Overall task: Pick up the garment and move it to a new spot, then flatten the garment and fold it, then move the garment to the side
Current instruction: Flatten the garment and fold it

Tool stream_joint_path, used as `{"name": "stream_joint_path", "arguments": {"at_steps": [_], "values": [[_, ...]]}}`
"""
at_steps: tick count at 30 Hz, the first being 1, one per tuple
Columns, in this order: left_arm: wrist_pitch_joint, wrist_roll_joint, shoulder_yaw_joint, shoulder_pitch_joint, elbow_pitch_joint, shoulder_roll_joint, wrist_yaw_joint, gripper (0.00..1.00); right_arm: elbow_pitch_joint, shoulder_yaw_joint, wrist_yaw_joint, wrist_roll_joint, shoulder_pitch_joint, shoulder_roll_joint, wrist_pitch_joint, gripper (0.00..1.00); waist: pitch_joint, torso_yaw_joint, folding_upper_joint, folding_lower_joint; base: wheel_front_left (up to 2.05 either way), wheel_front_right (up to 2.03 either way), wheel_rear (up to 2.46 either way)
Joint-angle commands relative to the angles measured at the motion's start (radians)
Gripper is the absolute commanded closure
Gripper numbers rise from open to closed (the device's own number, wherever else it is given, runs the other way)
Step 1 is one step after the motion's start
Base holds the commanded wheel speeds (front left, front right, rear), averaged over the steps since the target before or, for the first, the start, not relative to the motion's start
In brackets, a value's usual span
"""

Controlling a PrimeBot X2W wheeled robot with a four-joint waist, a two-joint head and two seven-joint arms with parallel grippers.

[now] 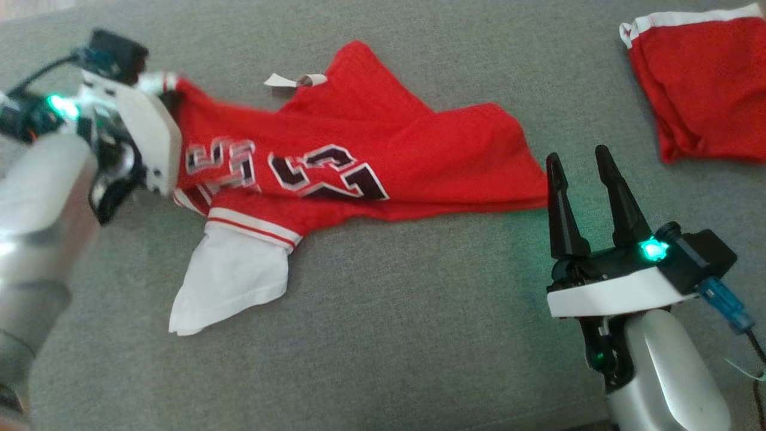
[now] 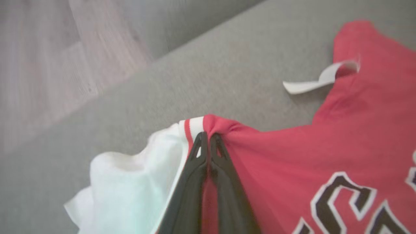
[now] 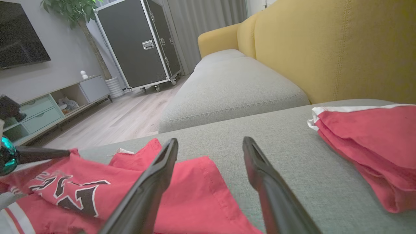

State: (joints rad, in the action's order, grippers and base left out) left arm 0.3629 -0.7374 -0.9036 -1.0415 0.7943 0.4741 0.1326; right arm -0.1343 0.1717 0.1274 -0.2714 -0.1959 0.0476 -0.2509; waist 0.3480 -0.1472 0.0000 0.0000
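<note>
Our left gripper (image 2: 208, 136) pinches the limp red basketball jersey (image 1: 371, 137) at its shoulder trim; right gripper (image 1: 576, 155) is open, we'd grab the hem.

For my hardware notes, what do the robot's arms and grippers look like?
Both forearms are pale silver-grey. The left gripper and right gripper each have two long, tapering black fingers on a white plate, a black housing and a green light. A blue connector with a dark cable joins the right one.
</note>
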Motion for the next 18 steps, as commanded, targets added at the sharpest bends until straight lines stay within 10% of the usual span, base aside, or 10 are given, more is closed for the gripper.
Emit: {"name": "stream_joint_path", "arguments": {"at_steps": [1, 17, 18], "values": [[-0.031, 0.017, 0.039, -0.087, -0.012, 0.051, -0.002, 1.0, 0.039, 0.024, 0.003, -0.004, -0.028, 0.003, -0.011, 0.0, 0.008, -0.005, 0.0, 0.0, 0.0, 0.0, 0.0], [-0.433, 0.241, -0.008, -0.373, 0.235, -0.007, -0.114, 0.96, 0.054, 0.058, 0.003, -0.042, -0.068, 0.003, -0.011, 0.0, 0.096, -0.081, 0.0, 0.0, 0.0, 0.0, 0.0], [-0.445, 0.245, -0.01, -0.38, 0.251, -0.014, -0.121, 0.13, 0.054, 0.058, 0.003, -0.043, -0.07, 0.003, -0.011, 0.0, 0.098, -0.083, 0.0, 0.0, 0.0, 0.0, 0.0]]}}
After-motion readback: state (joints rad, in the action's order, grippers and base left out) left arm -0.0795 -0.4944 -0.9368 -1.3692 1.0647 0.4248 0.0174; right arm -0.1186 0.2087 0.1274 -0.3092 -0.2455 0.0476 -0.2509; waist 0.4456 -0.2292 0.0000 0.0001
